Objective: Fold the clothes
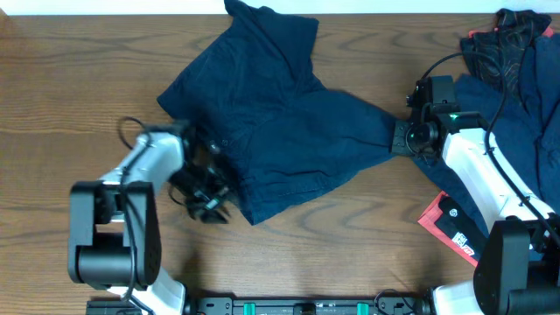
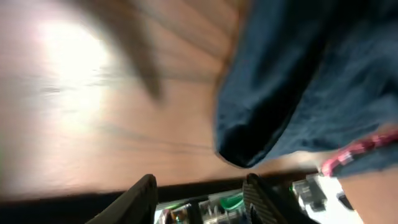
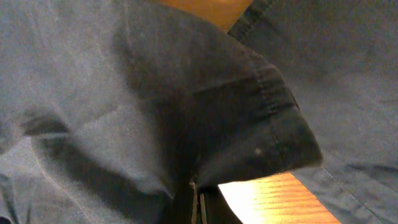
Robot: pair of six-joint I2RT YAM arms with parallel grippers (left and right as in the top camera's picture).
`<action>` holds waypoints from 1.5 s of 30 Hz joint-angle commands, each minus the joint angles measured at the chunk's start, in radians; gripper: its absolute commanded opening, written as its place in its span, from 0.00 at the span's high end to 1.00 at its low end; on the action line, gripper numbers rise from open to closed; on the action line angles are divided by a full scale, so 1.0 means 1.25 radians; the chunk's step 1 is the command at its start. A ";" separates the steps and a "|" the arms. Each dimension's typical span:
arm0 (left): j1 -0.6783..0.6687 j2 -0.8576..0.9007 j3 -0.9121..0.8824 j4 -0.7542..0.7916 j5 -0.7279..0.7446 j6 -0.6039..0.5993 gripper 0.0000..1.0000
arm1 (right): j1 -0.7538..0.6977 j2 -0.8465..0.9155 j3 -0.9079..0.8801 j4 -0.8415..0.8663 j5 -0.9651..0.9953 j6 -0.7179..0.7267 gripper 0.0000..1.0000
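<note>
A dark navy garment [image 1: 280, 122] lies spread and rumpled on the wooden table, from the far edge to the middle. My right gripper [image 1: 395, 138] is shut on its right corner; in the right wrist view the cloth [image 3: 186, 106] fills the frame and bunches into the closed jaws [image 3: 198, 208]. My left gripper [image 1: 208, 199] is at the garment's lower left edge, open and empty; in the left wrist view [image 2: 199, 193] the cloth's edge [image 2: 298, 87] hangs beyond the fingers, apart from them. More dark clothes [image 1: 516, 61] lie heaped at the far right.
A red and black package [image 1: 451, 223] lies on the table beside the right arm's base. The right arm's cables [image 1: 499, 96] run over the heap at the far right. The table's near edge carries the arms' mounting rail [image 1: 289, 306].
</note>
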 commanded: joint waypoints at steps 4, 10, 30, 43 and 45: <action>-0.036 -0.059 -0.139 0.186 0.176 -0.088 0.56 | 0.005 -0.018 0.000 -0.003 -0.006 0.005 0.99; -0.047 -0.183 -0.170 0.234 0.118 -0.112 0.55 | 0.004 -0.018 0.000 -0.003 -0.003 0.005 0.99; -0.443 -0.496 -0.177 0.214 -0.534 -1.005 0.10 | 0.004 -0.018 0.000 -0.015 -0.003 0.004 0.99; -0.457 -0.260 -0.177 0.336 -0.403 -1.129 0.13 | 0.004 -0.018 0.000 -0.023 0.003 0.004 0.99; -0.457 -0.254 -0.177 0.346 -0.405 -1.131 0.13 | 0.004 -0.018 0.000 -0.025 0.009 0.003 0.99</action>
